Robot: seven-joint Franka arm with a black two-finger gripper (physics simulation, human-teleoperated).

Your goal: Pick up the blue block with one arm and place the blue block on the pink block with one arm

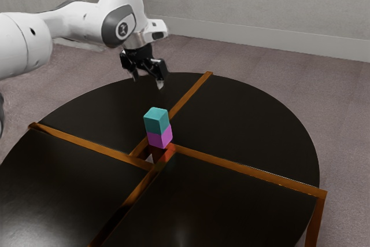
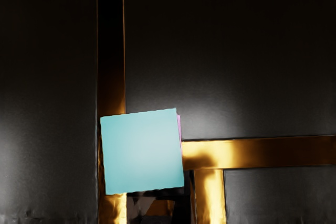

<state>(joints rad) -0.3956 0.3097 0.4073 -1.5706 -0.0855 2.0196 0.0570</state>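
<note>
Claw (image 1: 147, 79), black and two-fingered, hung open; the cube-shaped blue block (image 1: 156, 120) sat below it, well apart, stacked on the cube-shaped pink block (image 1: 160, 137) on the round black bench (image 1: 243, 120).

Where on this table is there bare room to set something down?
All four black quarters between the orange strips are bare. Crowded only by the centre crossing, where the blue block sits on the pink block. The tool hangs above, touching nothing.
</note>
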